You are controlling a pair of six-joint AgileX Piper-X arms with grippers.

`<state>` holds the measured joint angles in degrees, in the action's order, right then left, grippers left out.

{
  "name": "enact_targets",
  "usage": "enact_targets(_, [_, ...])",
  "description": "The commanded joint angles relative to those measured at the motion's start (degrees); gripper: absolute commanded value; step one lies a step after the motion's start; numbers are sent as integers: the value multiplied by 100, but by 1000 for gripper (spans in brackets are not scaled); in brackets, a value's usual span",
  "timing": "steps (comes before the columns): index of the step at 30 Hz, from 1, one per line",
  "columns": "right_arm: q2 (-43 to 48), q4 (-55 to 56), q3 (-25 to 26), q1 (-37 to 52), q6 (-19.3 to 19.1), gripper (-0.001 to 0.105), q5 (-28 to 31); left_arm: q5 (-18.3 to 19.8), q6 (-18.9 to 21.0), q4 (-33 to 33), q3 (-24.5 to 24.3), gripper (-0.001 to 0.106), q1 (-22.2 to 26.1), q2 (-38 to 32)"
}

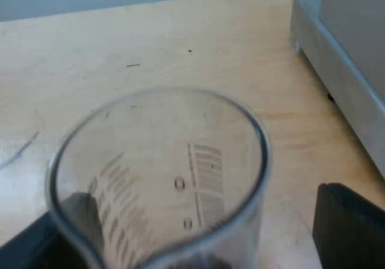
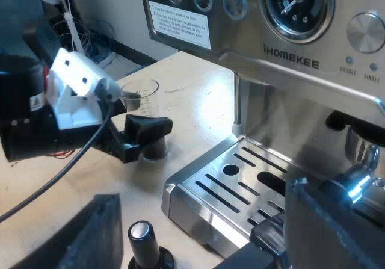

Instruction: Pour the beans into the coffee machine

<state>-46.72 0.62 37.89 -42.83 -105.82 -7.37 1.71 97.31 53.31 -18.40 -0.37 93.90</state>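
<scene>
Left wrist view: my left gripper (image 1: 186, 230) has its jaws open, one black finger on either side of the measuring glass (image 1: 159, 179). The glass stands upright on the wooden bench (image 1: 150, 40), near the base of the espresso machine (image 1: 343, 52). There is a gap between the glass and one finger.

Right wrist view: my right gripper (image 2: 201, 227) hangs with its jaws wide apart in front of the machine's drip tray (image 2: 240, 179). A black-knobbed tamper (image 2: 142, 239) stands close by. Farther off, the left gripper brackets the measuring glass on the bench.
</scene>
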Motion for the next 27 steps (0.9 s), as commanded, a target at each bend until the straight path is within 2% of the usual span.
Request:
enact_targets(1, [6,-62,59,-11,-66,59,-34,-107,20,98,-125,101,-11,51])
enact_targets(6, [6,-62,59,-11,-66,59,-34,-171,39,98,-135,101,-11,67])
enact_targets(10, [6,-62,59,-11,-66,59,-34,-379,41,98,-135,91,-11,67])
enact_targets(12, [6,-62,59,-11,-66,59,-34,-453,58,98,-135,64,-11,67])
enact_targets(14, [6,-62,59,-11,-66,59,-34,-453,58,98,-135,47,-11,67])
enact_targets(18, [6,-62,59,-11,-66,59,-34,-453,58,98,-135,24,-11,67])
enact_targets(21, [6,-62,59,-11,-66,59,-34,-453,58,98,-135,18,-11,67])
enact_targets(27, [6,-62,59,-11,-66,59,-34,-442,58,-34,-135,18,-11,5])
